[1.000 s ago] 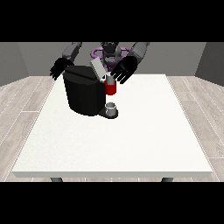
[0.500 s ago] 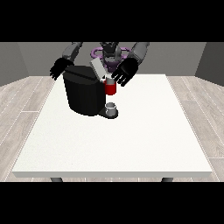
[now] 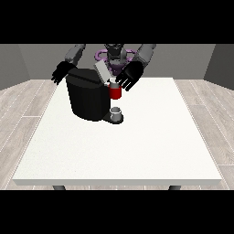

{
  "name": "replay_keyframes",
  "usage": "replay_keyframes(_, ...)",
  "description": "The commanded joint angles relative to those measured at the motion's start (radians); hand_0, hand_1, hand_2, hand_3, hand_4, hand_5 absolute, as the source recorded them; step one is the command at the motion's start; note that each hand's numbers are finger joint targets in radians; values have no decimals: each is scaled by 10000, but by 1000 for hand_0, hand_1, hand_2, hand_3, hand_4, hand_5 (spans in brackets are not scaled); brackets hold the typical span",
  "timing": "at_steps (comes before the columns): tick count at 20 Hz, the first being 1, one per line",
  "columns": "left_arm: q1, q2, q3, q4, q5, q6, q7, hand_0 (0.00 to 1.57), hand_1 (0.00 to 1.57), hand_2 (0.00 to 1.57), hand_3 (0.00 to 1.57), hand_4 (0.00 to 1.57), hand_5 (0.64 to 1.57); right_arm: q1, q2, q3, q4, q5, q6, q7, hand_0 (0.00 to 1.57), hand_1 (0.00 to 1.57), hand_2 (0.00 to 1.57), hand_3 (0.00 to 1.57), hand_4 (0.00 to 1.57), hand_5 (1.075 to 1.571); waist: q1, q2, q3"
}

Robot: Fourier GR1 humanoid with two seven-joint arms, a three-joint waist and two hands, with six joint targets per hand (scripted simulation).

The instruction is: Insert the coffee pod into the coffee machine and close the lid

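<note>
Front view shows the black coffee machine (image 3: 89,98) standing on the white surface (image 3: 119,146) toward its far edge, at about 11 o'clock from the surface's middle. Its grey lid (image 3: 101,71) is tilted up and open. A red part (image 3: 115,92) sits at the machine's front, at 3 o'clock from its body, and a small grey cup (image 3: 116,113) stands on the base just below it. Whether the red part is the coffee pod I cannot tell. The hand at the view's right (image 3: 129,77) hovers just above the red part, at 1 o'clock from it, its fingers spread apart. The hand at the view's left (image 3: 61,72) hangs by the machine's far corner, at 10 o'clock, fingers relaxed and apart, holding nothing.
</note>
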Motion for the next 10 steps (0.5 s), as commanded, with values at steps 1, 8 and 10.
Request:
replay_keyframes(1,29,213,-59,114,-216,84,-150,1118,1118,1158,990,442,1571,-74,-8,156,-346,93,-51,295,0,0,0,0,408,1571,-104,-26,-4)
replay_keyframes(8,189,273,-6,-8,-215,149,-628,1050,1050,1119,962,364,1571,318,275,253,-177,114,-145,-119,0,0,0,0,458,1571,104,15,-2)
replay_keyframes(10,-74,259,10,101,-246,39,-429,1064,1064,1117,952,360,1571,-32,250,246,-268,167,-250,12,0,0,0,0,459,1571,-16,126,-2)
